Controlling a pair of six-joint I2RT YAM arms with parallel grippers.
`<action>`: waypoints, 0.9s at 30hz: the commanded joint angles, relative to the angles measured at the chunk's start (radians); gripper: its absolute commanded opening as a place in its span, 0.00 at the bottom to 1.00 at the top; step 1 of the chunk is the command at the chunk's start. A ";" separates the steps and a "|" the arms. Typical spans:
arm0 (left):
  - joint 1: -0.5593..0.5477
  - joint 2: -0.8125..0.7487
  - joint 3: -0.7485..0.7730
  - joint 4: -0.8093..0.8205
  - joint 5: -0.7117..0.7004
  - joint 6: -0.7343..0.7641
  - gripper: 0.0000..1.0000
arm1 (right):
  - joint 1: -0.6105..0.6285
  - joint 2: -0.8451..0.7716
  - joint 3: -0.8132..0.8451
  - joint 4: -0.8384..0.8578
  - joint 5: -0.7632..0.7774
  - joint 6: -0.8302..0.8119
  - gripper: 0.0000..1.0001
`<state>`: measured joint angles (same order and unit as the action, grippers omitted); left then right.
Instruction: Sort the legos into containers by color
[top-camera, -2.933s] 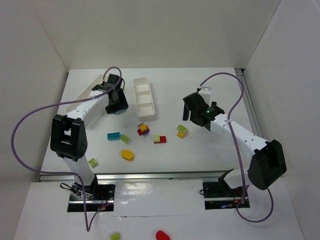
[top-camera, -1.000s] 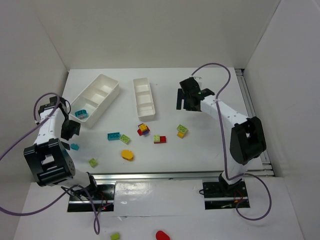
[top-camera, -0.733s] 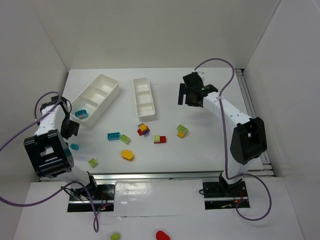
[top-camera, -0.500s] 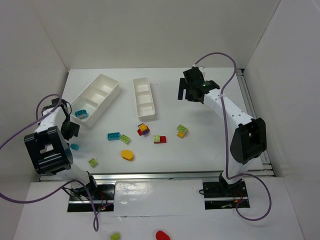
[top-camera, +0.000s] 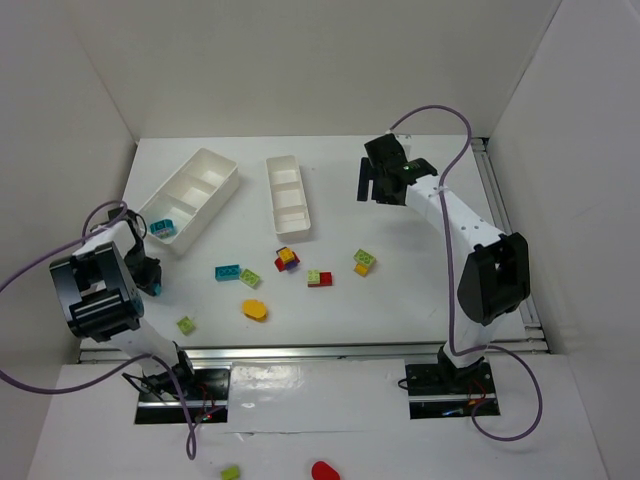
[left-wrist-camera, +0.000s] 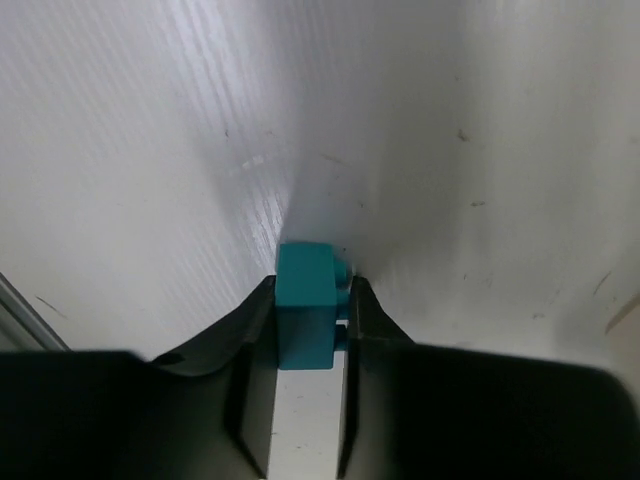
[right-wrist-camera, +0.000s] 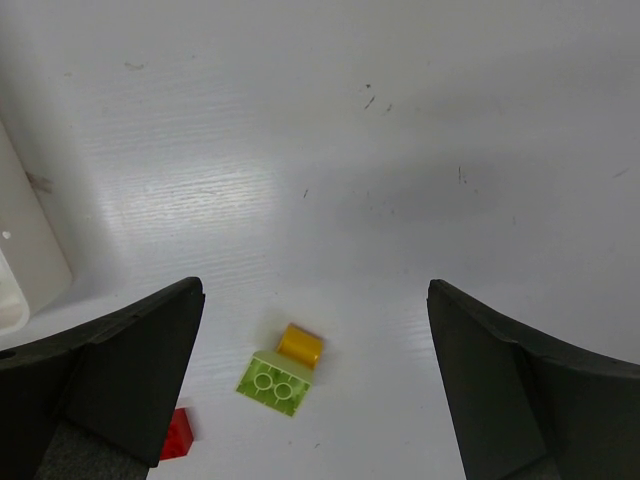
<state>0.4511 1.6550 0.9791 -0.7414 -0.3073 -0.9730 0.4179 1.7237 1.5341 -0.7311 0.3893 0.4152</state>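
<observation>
My left gripper is at the table's left side, shut on a small cyan lego that sits upright between the fingers on the table. My right gripper hangs open over the back right of the table, with nothing between its fingers. Below it in the right wrist view lie a lime-and-yellow clump and a red brick. The wide container holds a cyan brick in its near compartment. The narrow container stands beside it.
Loose on the table's middle: a cyan brick, a lime brick, a red-yellow-purple clump, a lime-red pair, a lime-yellow clump, a yellow-orange piece and a lime brick near the front edge.
My left gripper has come down at the left edge and shut on the cyan lego. The right gripper has shifted slightly toward the back and stays open.
</observation>
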 joint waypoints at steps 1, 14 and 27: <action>0.006 -0.050 0.003 -0.004 0.027 0.020 0.24 | -0.005 0.004 0.052 -0.034 0.028 0.020 1.00; -0.031 -0.252 0.298 -0.018 0.195 0.204 0.22 | 0.004 -0.018 -0.029 0.033 0.036 0.053 1.00; -0.146 0.097 0.543 0.000 0.171 0.227 0.63 | 0.004 -0.009 -0.038 0.053 0.054 0.024 1.00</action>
<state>0.3134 1.7344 1.4681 -0.7387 -0.1066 -0.7544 0.4183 1.7248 1.5089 -0.7181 0.4145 0.4507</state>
